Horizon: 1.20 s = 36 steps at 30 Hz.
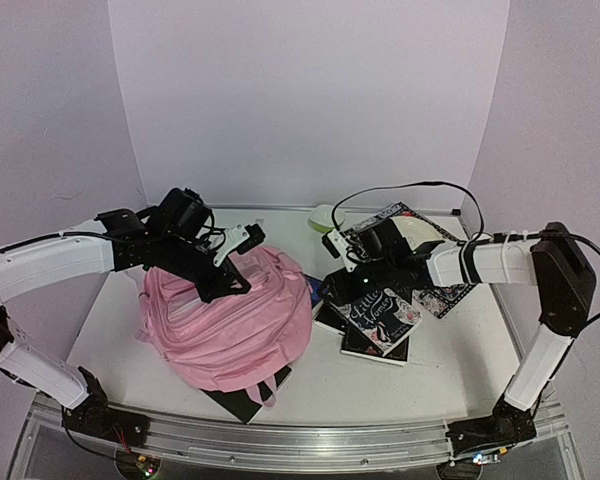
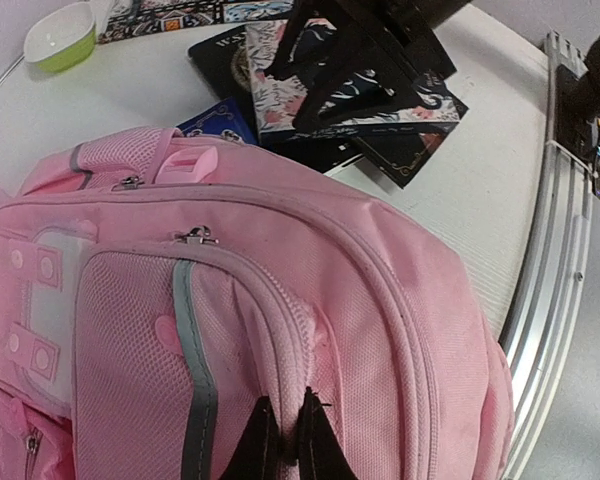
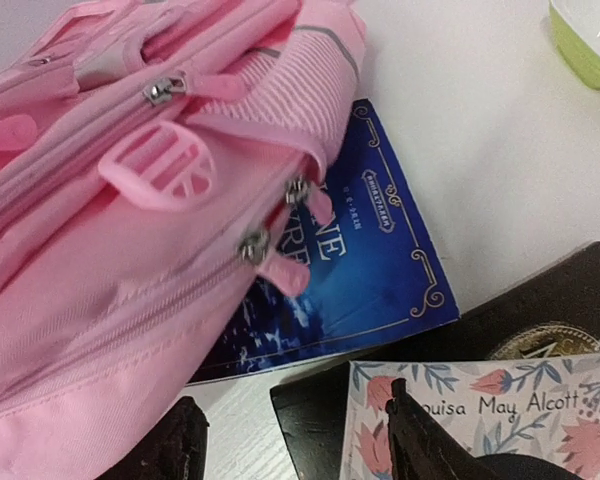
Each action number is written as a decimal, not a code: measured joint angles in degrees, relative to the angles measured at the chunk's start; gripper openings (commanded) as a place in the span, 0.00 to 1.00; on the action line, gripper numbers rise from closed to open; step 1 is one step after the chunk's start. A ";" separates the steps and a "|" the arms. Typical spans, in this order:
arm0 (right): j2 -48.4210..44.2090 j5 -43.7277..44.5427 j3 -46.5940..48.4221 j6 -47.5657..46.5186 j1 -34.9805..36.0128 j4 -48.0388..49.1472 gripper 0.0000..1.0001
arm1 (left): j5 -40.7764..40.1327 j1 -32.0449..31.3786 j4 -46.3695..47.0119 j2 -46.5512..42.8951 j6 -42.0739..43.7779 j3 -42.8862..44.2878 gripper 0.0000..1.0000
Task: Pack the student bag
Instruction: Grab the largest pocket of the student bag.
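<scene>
The pink student bag [image 1: 230, 320] lies in a heap left of the table's centre; it fills the left wrist view [image 2: 280, 300] and the left of the right wrist view [image 3: 100, 230]. My left gripper [image 1: 238, 282] is on top of the bag, shut on a pinched ridge of its fabric by a zip seam [image 2: 288, 420]. My right gripper [image 1: 332, 290] is open and empty, low over a pile of books at the bag's right edge. A blue book [image 3: 350, 260] lies partly under the bag. A floral Louisa May Alcott book [image 3: 500, 420] lies on a black book [image 3: 330, 420].
More books lie at the right [image 1: 380, 320], with a patterned one behind [image 1: 420, 260]. A small green and white bowl [image 1: 323, 217] stands at the back. A black flat thing [image 1: 245, 400] sticks out from under the bag's near side. A metal rail [image 1: 300, 440] edges the table's front.
</scene>
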 measured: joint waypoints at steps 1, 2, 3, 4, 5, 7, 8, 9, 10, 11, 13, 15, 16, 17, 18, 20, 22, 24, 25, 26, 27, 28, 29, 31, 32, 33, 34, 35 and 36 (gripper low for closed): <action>-1.08 0.14 -0.72 -0.34 -0.16 -0.03 0.61 | 0.91 -0.05 -0.30 0.16 0.97 0.26 0.00; -2.13 0.24 -1.36 -0.58 -0.36 0.02 0.60 | 1.50 -0.08 -0.77 0.21 1.92 0.35 0.00; -3.08 0.29 -1.90 -0.81 -0.55 0.11 0.59 | 1.76 -0.09 -1.36 0.21 2.71 0.33 0.00; -3.83 0.29 -2.31 -1.05 -0.67 0.18 0.59 | 1.79 -0.09 -2.00 0.21 3.30 0.29 0.00; -4.23 0.19 -2.59 -1.36 -0.84 0.21 0.59 | 1.77 -0.06 -2.26 0.09 3.71 -0.05 0.00; -4.69 -0.20 -3.03 -2.06 -1.10 0.33 0.56 | 1.71 -0.07 -2.72 -0.17 4.23 -0.82 0.00; -4.61 -0.94 -3.15 -2.50 -1.26 0.31 0.55 | 1.63 -0.09 -2.64 -0.36 4.29 -1.53 0.00; -4.40 -1.82 -3.19 -3.01 -1.38 0.25 0.54 | 1.58 -0.11 -2.57 -0.54 4.32 -2.22 0.00; -4.03 -2.89 -3.21 -3.65 -1.50 0.27 0.54 | 1.55 -0.18 -2.58 -0.64 4.38 -2.94 0.00; -3.56 -4.31 -3.17 -4.16 -1.58 0.36 0.54 | 1.53 -0.24 -2.50 -0.66 4.44 -3.57 0.00; -1.94 -6.72 -2.95 -4.91 -1.63 0.49 0.53 | 1.52 -0.35 -2.42 -0.66 4.51 -4.65 0.00; 0.64 -9.05 -2.21 -5.39 -1.63 0.54 0.52 | 1.53 -0.38 -2.25 -0.66 4.74 -5.37 0.00; 2.05 -10.00 -1.74 -5.59 -1.63 0.55 0.51 | 1.53 -0.40 -2.18 -0.62 4.84 -5.57 0.00; 3.49 -10.94 -1.15 -5.73 -1.63 0.54 0.51 | 1.53 -0.42 -1.94 -0.55 4.94 -5.81 0.00; 4.82 -11.80 -0.60 -5.96 -1.63 0.56 0.50 | 1.53 -0.46 -1.88 -0.38 5.12 -5.89 0.00; 6.99 -13.39 0.22 -6.78 -1.63 0.64 0.50 | 1.55 -0.51 -1.82 0.26 5.43 -5.90 0.00; 8.19 -14.73 0.54 -7.52 -1.63 0.73 0.50 | 1.65 -0.56 -1.77 0.87 5.67 -5.91 0.00; 8.96 -15.67 0.83 -8.20 -1.63 1.30 0.49 | 1.69 -0.62 -1.64 1.21 5.77 -6.01 0.00; 9.27 -15.91 1.05 -8.49 -1.63 1.68 0.49 | 1.70 -0.63 -1.61 1.29 5.79 -6.03 0.00; 9.56 -16.14 1.29 -8.83 -1.63 2.09 0.49 | 1.73 -0.64 -1.56 1.35 5.79 -6.06 0.00; 9.95 -16.21 1.68 -9.22 -1.63 2.47 0.49 | 1.73 -0.64 -1.50 1.39 5.79 -6.09 0.00; 10.33 -16.26 1.99 -9.61 -1.63 2.98 0.49 | 1.74 -0.64 -1.46 1.47 5.79 -6.10 0.00; 10.66 -16.27 2.27 -9.96 -1.63 3.46 0.49 | 1.76 -0.64 -1.44 1.60 5.79 -6.11 0.00; 11.22 -16.24 2.66 -10.80 -1.63 4.34 0.48 | 1.76 -0.71 -1.41 1.92 5.79 -6.12 0.00; 11.49 -16.24 2.83 -11.20 -1.63 4.73 0.47 | 1.75 -0.73 -1.41 2.03 5.79 -6.12 0.00; 11.79 -16.24 3.06 -11.61 -1.63 5.03 0.46 | 1.75 -0.75 -1.40 2.09 5.79 -6.12 0.00; 12.13 -16.24 3.34 -12.08 -1.63 5.26 0.45 | 1.74 -0.77 -1.38 2.09 5.79 -6.12 0.00; 12.60 -16.27 3.72 -12.52 -1.63 5.48 0.43 | 1.73 -0.77 -1.38 2.09 5.79 -6.12 0.00; 13.17 -16.37 4.19 -12.81 -1.63 5.69 0.41 | 1.73 -0.77 -1.38 2.10 5.79 -6.12 0.00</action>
